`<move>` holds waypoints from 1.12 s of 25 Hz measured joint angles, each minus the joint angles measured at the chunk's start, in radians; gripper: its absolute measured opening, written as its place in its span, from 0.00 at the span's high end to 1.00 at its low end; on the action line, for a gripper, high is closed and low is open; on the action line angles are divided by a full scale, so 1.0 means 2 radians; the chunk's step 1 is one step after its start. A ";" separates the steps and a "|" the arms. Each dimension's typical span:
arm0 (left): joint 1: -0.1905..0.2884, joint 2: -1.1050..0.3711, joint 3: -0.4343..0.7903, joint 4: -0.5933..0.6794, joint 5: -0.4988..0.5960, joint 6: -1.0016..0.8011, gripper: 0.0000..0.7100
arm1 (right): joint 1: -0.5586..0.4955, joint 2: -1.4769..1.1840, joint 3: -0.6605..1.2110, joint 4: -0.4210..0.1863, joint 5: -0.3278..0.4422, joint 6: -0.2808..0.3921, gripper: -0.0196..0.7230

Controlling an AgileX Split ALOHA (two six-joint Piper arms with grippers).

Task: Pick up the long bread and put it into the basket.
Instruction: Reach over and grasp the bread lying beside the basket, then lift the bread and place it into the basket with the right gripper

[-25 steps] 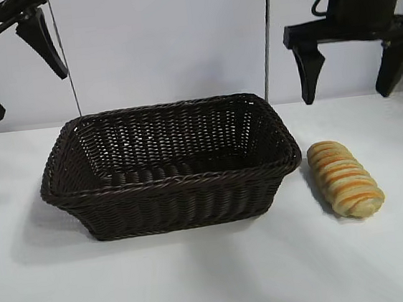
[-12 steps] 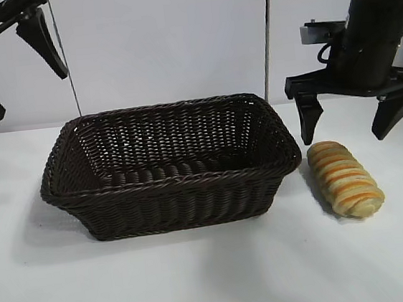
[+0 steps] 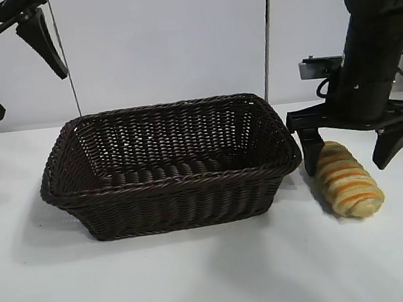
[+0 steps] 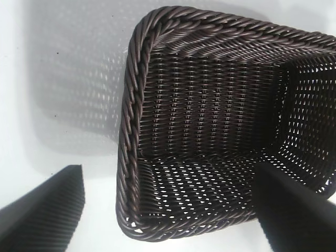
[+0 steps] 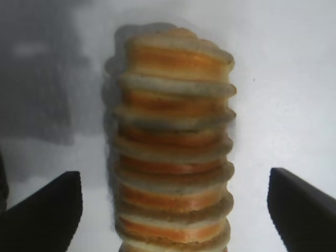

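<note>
Jaws of the right gripper (image 3: 354, 152) gape wide astride the long bread (image 3: 346, 182), beside the basket (image 3: 169, 185).

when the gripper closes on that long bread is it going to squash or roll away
The long bread looks soft and ridged, so it will probably dent slightly yet grip well. Its rounded sides could let it roll if nudged, but the open right gripper straddles it across its width, so the fingers should trap it.

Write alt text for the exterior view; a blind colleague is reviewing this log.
The open right gripper straddles the far end of the long bread, which lies on the white table right of the basket. The left gripper hangs open at upper left.
</note>
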 joint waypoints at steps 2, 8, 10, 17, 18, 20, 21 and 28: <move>0.000 0.000 0.000 0.000 0.000 0.000 0.12 | 0.000 0.000 0.000 0.000 0.001 0.002 0.70; 0.000 0.000 0.000 0.000 -0.004 0.000 0.12 | 0.000 0.000 0.000 0.000 0.003 0.003 0.86; 0.000 0.000 0.000 0.000 -0.004 0.000 0.12 | 0.000 -0.001 0.000 0.000 0.003 0.003 0.86; 0.000 0.000 0.000 0.000 -0.011 0.000 0.12 | 0.000 -0.016 0.003 -0.004 0.010 0.003 0.86; 0.000 0.000 0.000 0.000 -0.011 0.000 0.12 | 0.000 -0.023 0.003 -0.005 0.013 0.003 0.86; 0.000 0.000 0.000 0.000 -0.011 0.000 0.12 | 0.000 -0.039 0.003 -0.006 0.013 0.003 0.86; 0.000 0.000 0.000 0.000 -0.012 0.000 0.12 | 0.000 -0.044 0.002 -0.006 0.015 0.003 0.86; 0.000 0.000 0.000 0.000 -0.015 -0.001 0.12 | 0.000 -0.060 -0.039 -0.007 0.064 0.001 0.88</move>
